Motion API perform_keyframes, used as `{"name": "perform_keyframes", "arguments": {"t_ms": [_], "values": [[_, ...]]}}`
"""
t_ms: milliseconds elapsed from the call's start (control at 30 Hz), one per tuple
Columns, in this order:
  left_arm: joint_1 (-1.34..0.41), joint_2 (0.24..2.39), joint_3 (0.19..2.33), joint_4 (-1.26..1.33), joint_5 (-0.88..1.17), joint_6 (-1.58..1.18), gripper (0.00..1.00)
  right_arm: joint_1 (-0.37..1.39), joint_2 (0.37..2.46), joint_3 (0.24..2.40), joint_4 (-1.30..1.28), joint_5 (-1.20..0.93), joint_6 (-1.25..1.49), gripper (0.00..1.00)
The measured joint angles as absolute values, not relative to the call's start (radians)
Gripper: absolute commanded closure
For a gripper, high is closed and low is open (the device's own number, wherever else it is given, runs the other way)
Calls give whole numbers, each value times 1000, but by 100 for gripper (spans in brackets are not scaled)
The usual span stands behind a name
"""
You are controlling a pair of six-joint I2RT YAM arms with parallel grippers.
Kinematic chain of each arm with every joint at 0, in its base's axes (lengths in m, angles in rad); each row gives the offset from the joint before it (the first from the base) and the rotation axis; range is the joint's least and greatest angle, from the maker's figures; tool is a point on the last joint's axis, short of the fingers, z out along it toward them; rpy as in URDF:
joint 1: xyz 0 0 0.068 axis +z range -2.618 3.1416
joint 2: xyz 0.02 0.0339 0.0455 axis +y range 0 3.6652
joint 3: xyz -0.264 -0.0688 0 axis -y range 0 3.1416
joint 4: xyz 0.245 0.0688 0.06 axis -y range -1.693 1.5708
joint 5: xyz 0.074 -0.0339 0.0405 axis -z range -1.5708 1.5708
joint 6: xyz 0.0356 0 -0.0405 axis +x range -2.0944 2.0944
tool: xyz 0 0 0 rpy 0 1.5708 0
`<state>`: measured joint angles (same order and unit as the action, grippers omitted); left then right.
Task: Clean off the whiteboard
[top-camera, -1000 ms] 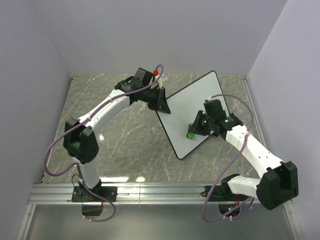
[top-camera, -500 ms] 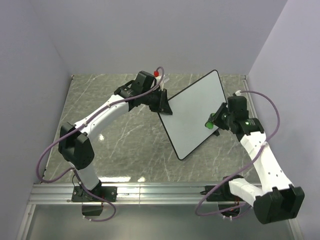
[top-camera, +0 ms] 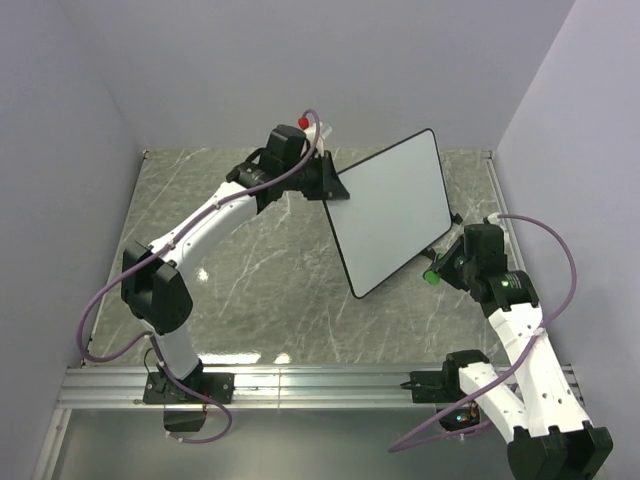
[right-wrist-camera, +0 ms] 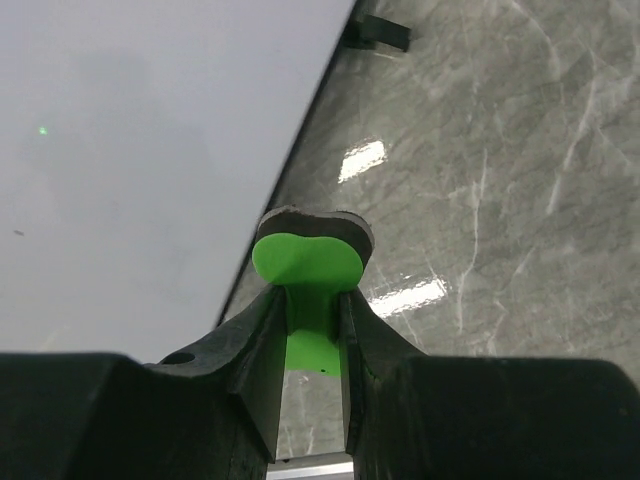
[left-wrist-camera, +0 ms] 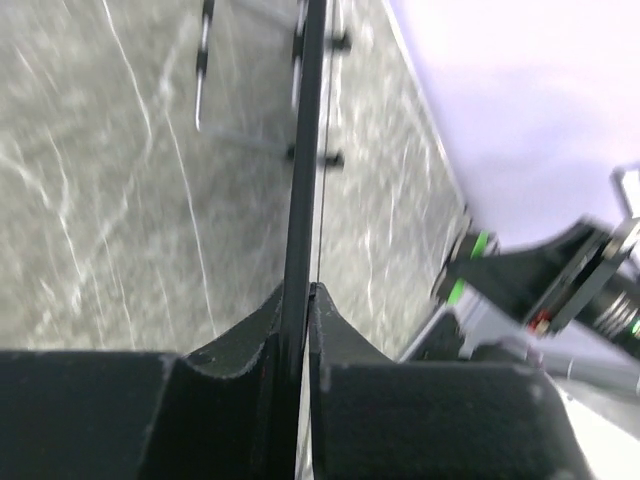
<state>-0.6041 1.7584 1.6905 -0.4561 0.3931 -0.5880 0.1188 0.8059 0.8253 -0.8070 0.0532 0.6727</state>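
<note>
The whiteboard (top-camera: 392,208) is a white board with a thin black rim, held tilted above the marble table. My left gripper (top-camera: 328,186) is shut on its left edge; the left wrist view shows that rim (left-wrist-camera: 303,150) edge-on, clamped between the fingers. My right gripper (top-camera: 438,272) is off the board's lower right corner and shut on a green bow-shaped eraser (right-wrist-camera: 306,262) with a dark pad. The right wrist view shows the board face (right-wrist-camera: 140,150) blank white, just left of the eraser, apart from it.
The grey marble table (top-camera: 250,270) is boxed in by pale walls on three sides, with a metal rail (top-camera: 320,385) along the near edge. A small red and white object (top-camera: 306,122) sits by the left wrist near the back wall.
My right gripper has pulled the eraser off the board face, down and to the right of it. The left gripper has lifted and swung the board up toward the back.
</note>
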Motion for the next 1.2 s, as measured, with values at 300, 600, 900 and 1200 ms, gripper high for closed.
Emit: {"name": "perform_keyframes", "arguments": {"t_ms": [300, 600, 900, 1200], "values": [[-545, 1761, 1721, -327, 379, -660, 100, 108, 803, 825, -827, 100, 643, 100], [-522, 1791, 1721, -244, 369, -695, 100, 107, 831, 824, -829, 125, 614, 100], [-504, 1823, 1643, -85, 348, -743, 100, 113, 873, 823, -831, 131, 607, 100], [-478, 1826, 1732, -148, 361, -723, 100, 113, 886, 823, -831, 134, 607, 100]]}}
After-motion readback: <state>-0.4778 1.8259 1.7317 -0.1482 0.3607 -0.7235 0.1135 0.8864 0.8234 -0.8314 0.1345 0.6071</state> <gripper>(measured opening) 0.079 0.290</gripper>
